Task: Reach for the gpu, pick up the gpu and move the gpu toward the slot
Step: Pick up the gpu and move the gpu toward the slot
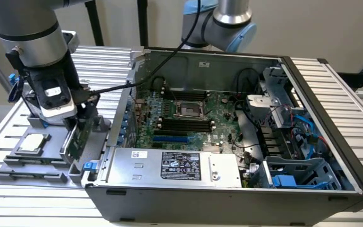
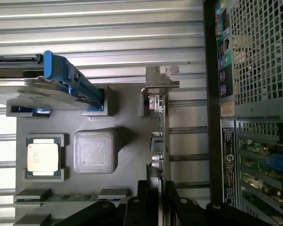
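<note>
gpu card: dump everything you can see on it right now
The gpu is a thin green circuit board held upright just above the grey tray, just outside the open computer case. Seen edge-on in the wrist view, it carries small components along its face and a silver metal bracket at one end. The gripper sits over its upper edge; it has closed on the card and holds it.

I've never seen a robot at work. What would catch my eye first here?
First, the big open dark-grey computer case on the exterior view's right, its green motherboard laid bare. Then the thick silver robot arm at the exterior view's left, with its gripper down at the thin green circuit-board card with a silver metal bracket. The card hangs from the gripper just above a grey parts tray beside the case.
</note>
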Available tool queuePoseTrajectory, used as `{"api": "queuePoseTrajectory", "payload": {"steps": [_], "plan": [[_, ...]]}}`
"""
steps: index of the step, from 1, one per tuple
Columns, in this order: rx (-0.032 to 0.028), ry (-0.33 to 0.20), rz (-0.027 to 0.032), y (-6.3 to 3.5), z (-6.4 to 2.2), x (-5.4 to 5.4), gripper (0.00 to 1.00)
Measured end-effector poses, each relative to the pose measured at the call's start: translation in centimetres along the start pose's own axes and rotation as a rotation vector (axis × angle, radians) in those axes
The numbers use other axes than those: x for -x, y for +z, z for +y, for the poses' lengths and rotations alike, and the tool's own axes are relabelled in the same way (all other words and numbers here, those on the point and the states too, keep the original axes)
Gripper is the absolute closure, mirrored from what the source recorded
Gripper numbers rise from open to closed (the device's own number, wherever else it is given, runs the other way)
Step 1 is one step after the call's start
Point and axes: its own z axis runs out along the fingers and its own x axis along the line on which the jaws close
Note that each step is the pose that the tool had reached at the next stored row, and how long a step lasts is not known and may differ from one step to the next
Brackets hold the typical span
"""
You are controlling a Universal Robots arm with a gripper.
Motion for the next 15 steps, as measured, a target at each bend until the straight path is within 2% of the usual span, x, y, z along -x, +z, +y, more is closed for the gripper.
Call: {"api": "queuePoseTrajectory", "payload": {"steps": [9, 15], "plan": [[0.0008, 0.0, 0.0003, -4.03, 0.15, 0.1, 0.74], [0.0012, 0.0, 0.0007, -6.73, 0.28, 0.5, 0.74]]}}
